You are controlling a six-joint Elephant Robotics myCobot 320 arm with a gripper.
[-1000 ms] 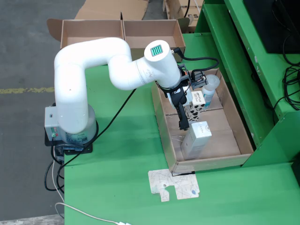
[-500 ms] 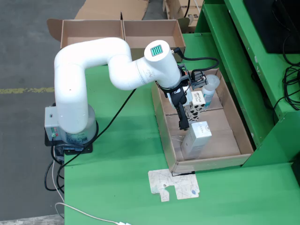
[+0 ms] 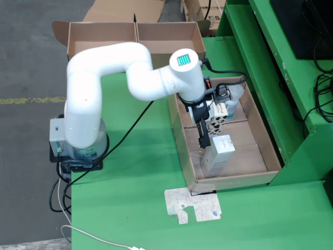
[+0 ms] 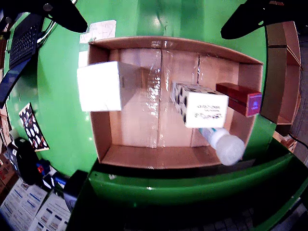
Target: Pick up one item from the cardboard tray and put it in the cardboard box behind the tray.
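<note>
Arm sits at the left edge of the green counter in the fixed view, reaching over the cardboard tray that lies along the counter's right side. Step in hand looks like the approach/choice of an item: nothing lifted yet. The gripper hangs above the tray floor, near the white box at the tray's near end; in the wrist view its dark fingers show only at the top corners, spread wide w/ nothing between. Other items: patterned carton, red box, white bottle, bunched at the far end. Next move prob. calls for centring over one item, descending, closing. The cardboard box waits at the counter's back edge. Fingertips are visible in the wrist view; carton print unreadable.
</note>
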